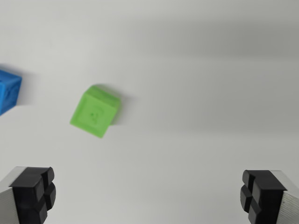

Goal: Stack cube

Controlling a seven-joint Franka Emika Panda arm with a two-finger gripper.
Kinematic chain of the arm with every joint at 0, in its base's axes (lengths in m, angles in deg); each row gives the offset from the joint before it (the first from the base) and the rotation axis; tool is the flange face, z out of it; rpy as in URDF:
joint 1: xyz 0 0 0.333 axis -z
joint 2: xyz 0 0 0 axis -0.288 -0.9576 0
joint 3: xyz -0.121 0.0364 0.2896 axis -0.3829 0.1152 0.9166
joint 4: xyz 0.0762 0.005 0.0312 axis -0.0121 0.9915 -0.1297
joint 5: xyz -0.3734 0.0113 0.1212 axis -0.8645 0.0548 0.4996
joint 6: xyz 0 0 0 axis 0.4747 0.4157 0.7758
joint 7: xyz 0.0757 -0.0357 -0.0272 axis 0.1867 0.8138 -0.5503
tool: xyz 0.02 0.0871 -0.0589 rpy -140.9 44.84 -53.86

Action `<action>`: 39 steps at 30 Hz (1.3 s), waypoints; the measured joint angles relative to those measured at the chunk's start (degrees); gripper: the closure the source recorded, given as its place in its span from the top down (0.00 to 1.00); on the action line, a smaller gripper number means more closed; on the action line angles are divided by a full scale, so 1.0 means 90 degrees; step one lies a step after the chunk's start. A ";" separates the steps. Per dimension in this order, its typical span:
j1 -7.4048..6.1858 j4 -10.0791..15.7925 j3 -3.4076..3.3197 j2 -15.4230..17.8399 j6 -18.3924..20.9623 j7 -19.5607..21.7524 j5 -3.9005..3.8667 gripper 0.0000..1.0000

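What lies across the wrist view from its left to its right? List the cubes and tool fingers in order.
Blue cube → left-side finger → green cube → right-side finger. The tool is open, holding nothing.

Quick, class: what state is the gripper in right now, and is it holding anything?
Gripper: open, jaws wide apart, holding nothing; the green cube and blue cube lie apart on the table.
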 joint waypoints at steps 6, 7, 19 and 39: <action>-0.0089 0.0087 0.0028 -0.0051 -0.0142 0.0186 0.0005 1.00; -0.0097 0.0097 0.0031 -0.0054 -0.0154 0.0204 0.0005 1.00; -0.0309 0.0310 0.0112 -0.0173 -0.0493 0.0678 0.0016 1.00; -0.0739 0.0551 0.0265 -0.0559 -0.1149 0.1634 0.0020 1.00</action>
